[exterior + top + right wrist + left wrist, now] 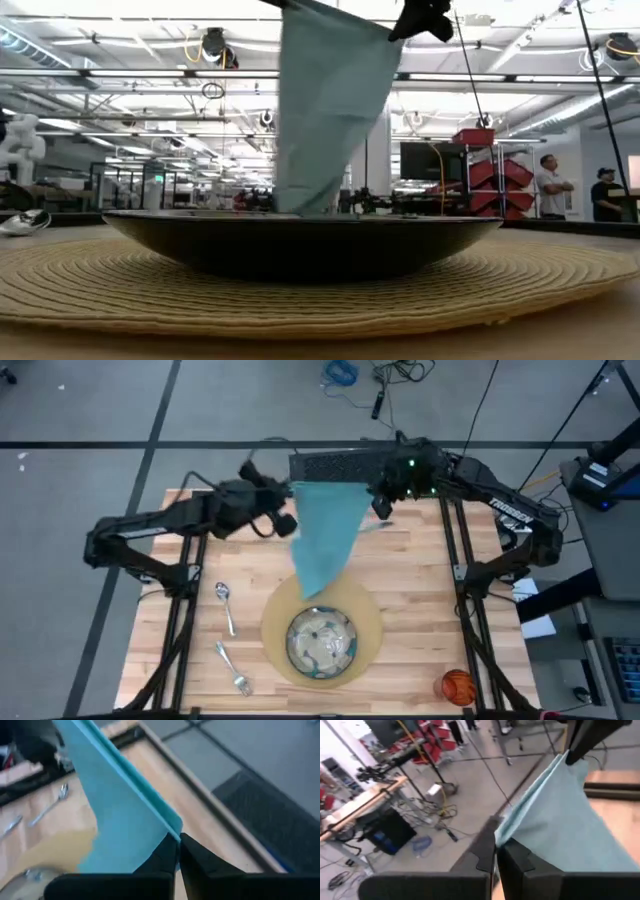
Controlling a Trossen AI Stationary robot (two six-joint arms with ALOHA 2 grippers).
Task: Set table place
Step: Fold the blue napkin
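A teal napkin (pixel 322 540) hangs spread between my two grippers over the table's far half. My left gripper (pixel 291 526) is shut on one upper corner and my right gripper (pixel 381 501) on the other. The napkin's lower point (pixel 315 592) drops to the far edge of the round tan placemat (pixel 372 622). In the low view the napkin (pixel 325 110) ends behind the dish's rim (pixel 300 222), so I cannot tell whether it touches anything. The speckled dish (pixel 320 642) sits in the middle of the placemat. My left gripper pinches an upper corner of the napkin (pixel 501 834) between its two shut fingers. The cloth runs from there toward the other gripper and falls away below. My right gripper pinches the opposite upper corner (pixel 175 831) between its shut fingers, at the folded top edge. The napkin hangs below it, lifted off the table.
A spoon (pixel 227 605) and a fork (pixel 232 668) lie on the wood left of the placemat. A small orange cup (pixel 457 685) stands near the front right corner. A dark mat lies on the floor beyond the table's far edge. People stand in the room beyond.
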